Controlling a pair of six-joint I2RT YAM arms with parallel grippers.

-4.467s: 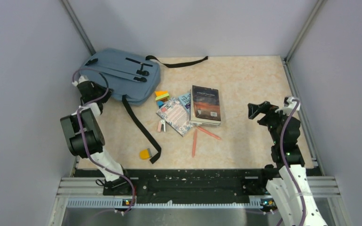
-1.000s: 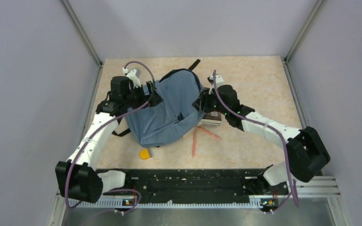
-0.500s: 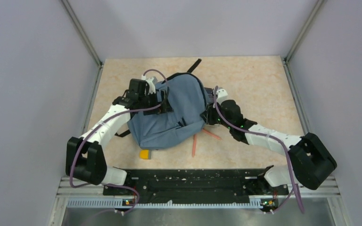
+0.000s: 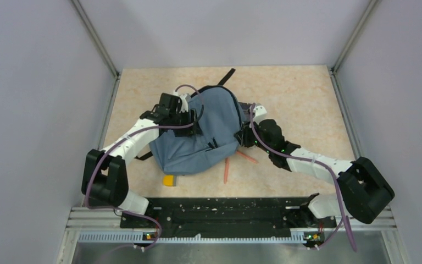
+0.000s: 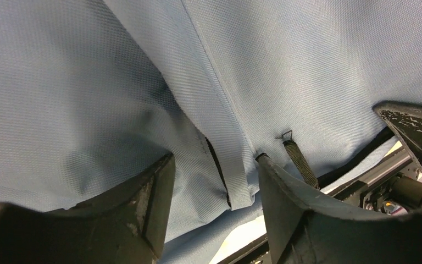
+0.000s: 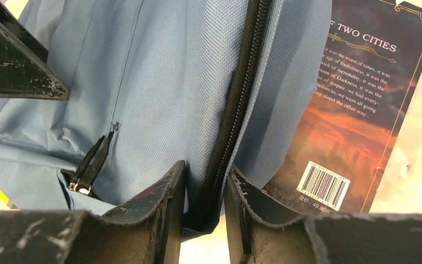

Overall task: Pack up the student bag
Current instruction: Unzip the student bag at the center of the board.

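The student bag point(image 4: 198, 135), slate-blue with black zipper trim, lies crumpled mid-table, covering most of the other items. My left gripper point(image 4: 193, 118) presses down on its upper left part. In the left wrist view its jaws point(image 5: 214, 165) stand apart, astride a seamed fold of the blue fabric point(image 5: 143, 82) without pinching it. My right gripper point(image 4: 240, 135) is at the bag's right edge. In the right wrist view its jaws point(image 6: 206, 168) are shut on the black zipper trim point(image 6: 236, 104). Next to the trim lies a dark paperback book point(image 6: 351, 110).
Two pink pencils point(image 4: 227, 168) lie on the table in front of the bag. A small orange-yellow block point(image 4: 168, 180) sits near the front left. A black strap point(image 4: 226, 76) sticks out behind the bag. Grey walls close three sides.
The bag has come from the back left onto the books. In the last second my left gripper slid right across the bag and its jaws narrowed. The right gripper closed on the zipper edge.
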